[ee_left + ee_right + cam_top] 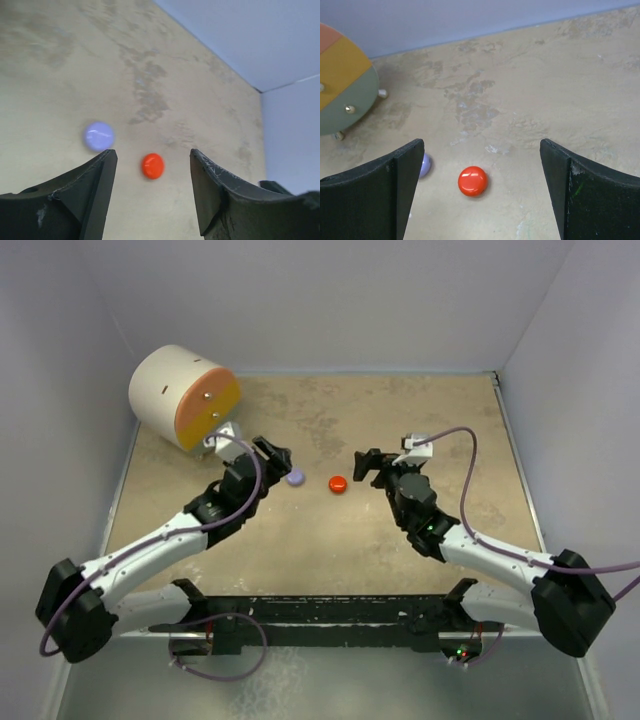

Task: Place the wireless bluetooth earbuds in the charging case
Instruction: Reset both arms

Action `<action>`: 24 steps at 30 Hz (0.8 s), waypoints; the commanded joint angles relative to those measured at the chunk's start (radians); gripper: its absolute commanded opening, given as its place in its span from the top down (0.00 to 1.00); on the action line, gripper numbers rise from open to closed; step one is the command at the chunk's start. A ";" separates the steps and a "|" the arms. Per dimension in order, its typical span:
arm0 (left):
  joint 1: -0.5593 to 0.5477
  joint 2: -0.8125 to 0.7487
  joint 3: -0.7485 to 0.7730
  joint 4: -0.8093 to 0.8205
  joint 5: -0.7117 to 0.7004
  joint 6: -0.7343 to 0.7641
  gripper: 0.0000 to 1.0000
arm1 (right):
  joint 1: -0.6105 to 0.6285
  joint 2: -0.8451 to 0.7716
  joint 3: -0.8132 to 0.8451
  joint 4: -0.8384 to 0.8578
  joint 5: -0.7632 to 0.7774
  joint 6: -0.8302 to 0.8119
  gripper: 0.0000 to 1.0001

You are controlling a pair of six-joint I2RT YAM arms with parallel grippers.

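A small round red case (338,483) lies shut on the tan tabletop, with a small round lavender case (296,477) just left of it. No tiny earbud pieces show in any view. My left gripper (281,459) is open and empty, hovering just left of and behind the lavender case. In the left wrist view (152,151) the red case (153,166) sits between the fingers and the lavender case (98,136) lies beyond the left finger. My right gripper (364,466) is open and empty, just right of the red case (472,181). The lavender case (424,165) is half hidden by its left finger.
A large white drum with an orange and yellow face (183,397) lies on its side at the back left; it also shows in the right wrist view (340,95). Pale walls (330,300) close in the table at the back and sides.
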 commanded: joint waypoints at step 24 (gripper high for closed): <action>0.001 -0.493 -0.165 -0.569 -0.565 -0.040 0.36 | -0.246 -0.183 -0.053 -0.106 -0.169 0.215 0.00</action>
